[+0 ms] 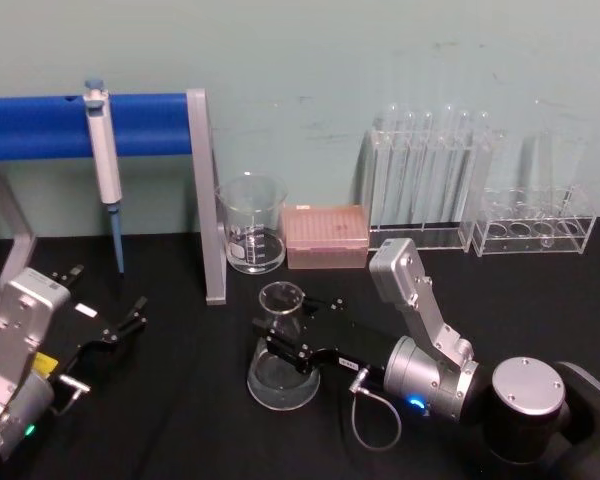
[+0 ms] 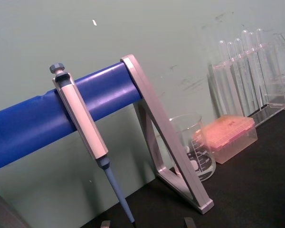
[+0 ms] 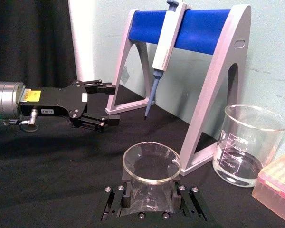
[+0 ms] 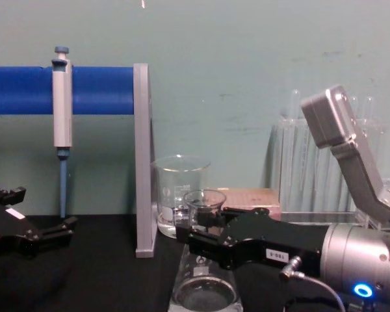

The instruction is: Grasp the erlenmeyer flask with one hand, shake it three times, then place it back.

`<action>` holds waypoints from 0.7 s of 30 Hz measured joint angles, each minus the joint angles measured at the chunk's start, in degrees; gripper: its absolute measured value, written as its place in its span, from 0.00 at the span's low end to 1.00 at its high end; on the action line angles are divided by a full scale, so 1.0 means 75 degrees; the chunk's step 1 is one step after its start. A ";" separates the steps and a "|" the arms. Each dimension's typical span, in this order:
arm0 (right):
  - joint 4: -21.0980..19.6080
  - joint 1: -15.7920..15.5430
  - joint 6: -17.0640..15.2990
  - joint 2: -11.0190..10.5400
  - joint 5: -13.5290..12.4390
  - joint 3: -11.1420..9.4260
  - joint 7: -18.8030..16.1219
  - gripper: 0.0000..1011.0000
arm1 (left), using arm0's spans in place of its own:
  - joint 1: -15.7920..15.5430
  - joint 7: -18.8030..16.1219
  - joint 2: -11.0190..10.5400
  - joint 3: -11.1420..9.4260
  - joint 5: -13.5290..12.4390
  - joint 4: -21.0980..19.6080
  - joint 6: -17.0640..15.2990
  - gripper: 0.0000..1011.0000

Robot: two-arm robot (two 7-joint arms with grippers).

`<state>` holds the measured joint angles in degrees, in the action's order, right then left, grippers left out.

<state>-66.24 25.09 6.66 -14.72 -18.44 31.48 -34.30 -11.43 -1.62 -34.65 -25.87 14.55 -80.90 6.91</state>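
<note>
Glass erlenmeyer flask [image 1: 282, 350] stands gripped at its neck by right gripper [image 1: 280, 338].

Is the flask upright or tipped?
Upright: erlenmeyer flask has its base flat on the table, neck between the right gripper fingers.

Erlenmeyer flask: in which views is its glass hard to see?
Head view: the erlenmeyer flask is faint against the black table, its rim catching light. Chest view: the right pincer covers its neck. Right wrist view: the rim shows crisp.
</note>
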 joint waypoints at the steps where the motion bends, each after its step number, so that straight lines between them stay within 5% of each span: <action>1: -0.0015 -0.0001 -0.0007 -0.0010 0.0002 0.0007 0.0000 0.45 | 0.0000 0.0000 0.0000 0.0001 0.0000 0.0000 0.0000 0.99; 21: -0.0019 -0.0007 -0.0024 -0.0013 0.0017 0.0010 -0.0002 0.45 | 0.0000 0.0000 0.0000 0.0001 0.0000 0.0000 0.0000 0.99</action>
<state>-66.39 25.04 6.47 -14.82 -18.31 31.56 -34.31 -11.43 -1.62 -34.64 -25.86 14.55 -80.90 6.91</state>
